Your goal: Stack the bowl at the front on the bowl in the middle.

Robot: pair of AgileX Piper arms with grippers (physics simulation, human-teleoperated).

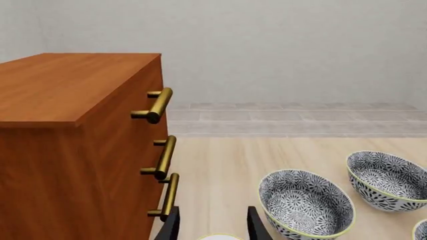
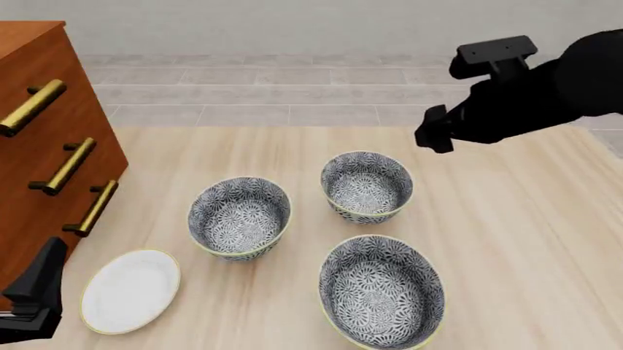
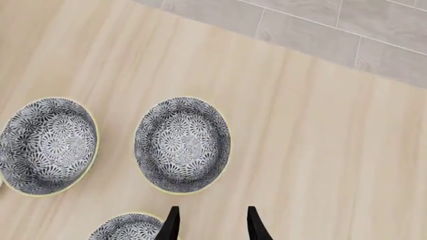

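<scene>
A: Pale wood table [image 2: 526, 240], three patterned bowls set on it. Front bowl [image 2: 381, 292] is seen nearest the camera, right of centre, upright and empty. Middle bowl [image 2: 239, 216] is found up and to its left, apart from it, not touching.

B: Third bowl [image 2: 367, 186] is placed further back, just beside the middle one. White plate [image 2: 130, 290] is laid at the front left, near the wooden drawer chest [image 2: 39, 146] with brass handles.

A: Right pincer [image 3: 209, 225] is held high over the back right of the table, well apart from every bowl; fingers are spread, nothing gripped.

B: Left pincer [image 1: 215, 225] is kept low at the front left, beside the chest, above the plate edge. Fingers are parted too, nothing held.
</scene>
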